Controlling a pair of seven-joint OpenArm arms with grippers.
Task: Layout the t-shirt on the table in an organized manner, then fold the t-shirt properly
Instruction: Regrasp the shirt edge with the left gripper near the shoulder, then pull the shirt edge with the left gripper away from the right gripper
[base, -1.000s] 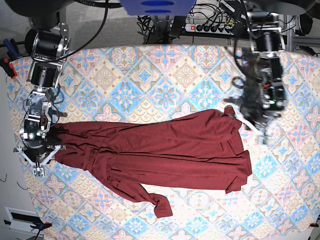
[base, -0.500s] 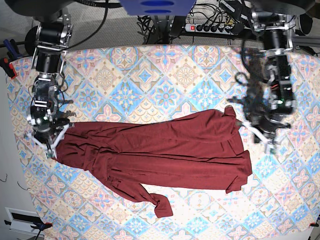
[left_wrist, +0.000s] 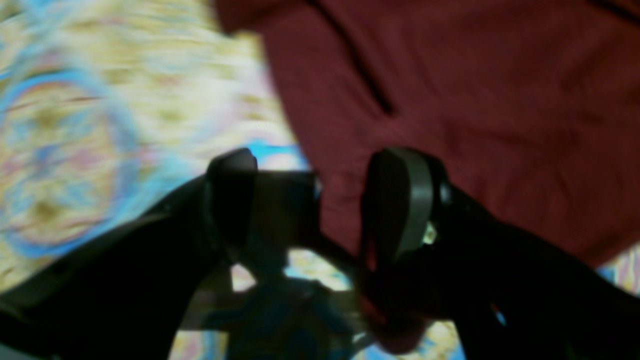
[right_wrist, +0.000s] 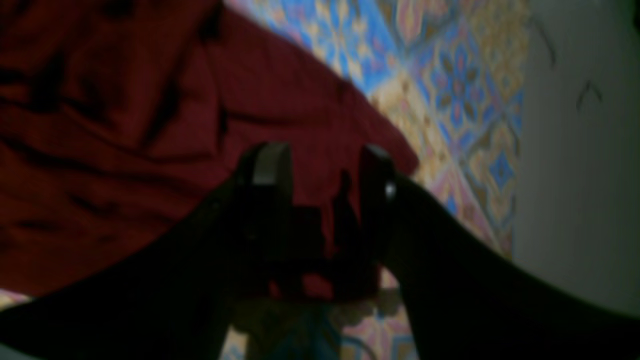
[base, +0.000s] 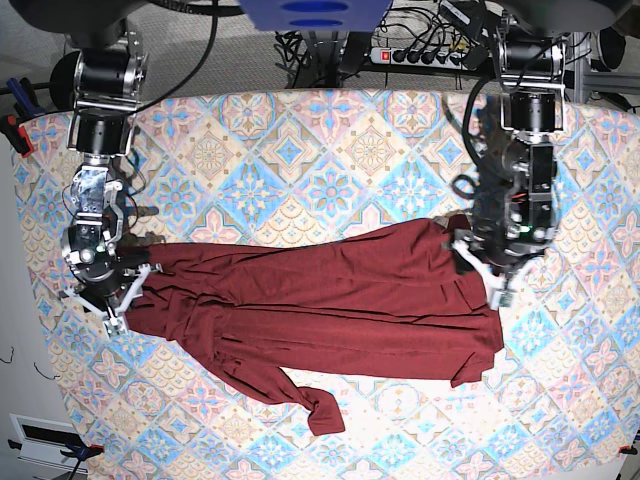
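Note:
The dark maroon t-shirt lies spread lengthwise across the middle of the patterned table, one sleeve end curled toward the front. My left gripper hovers over the shirt's right edge. The left wrist view shows it open, with the t-shirt and table behind its parted fingers. At the shirt's left end is my right gripper. In the right wrist view it is open, jaws apart over the rumpled t-shirt, nothing pinched.
A power strip and cables lie behind the table's back edge. The table's left edge runs close to my right gripper, with grey floor beyond. A red-handled tool sits off the table's left corner.
My left gripper has opened and swung left onto the shirt's right edge. My right gripper has shifted right and slightly down over the left end. The shirt has stayed put.

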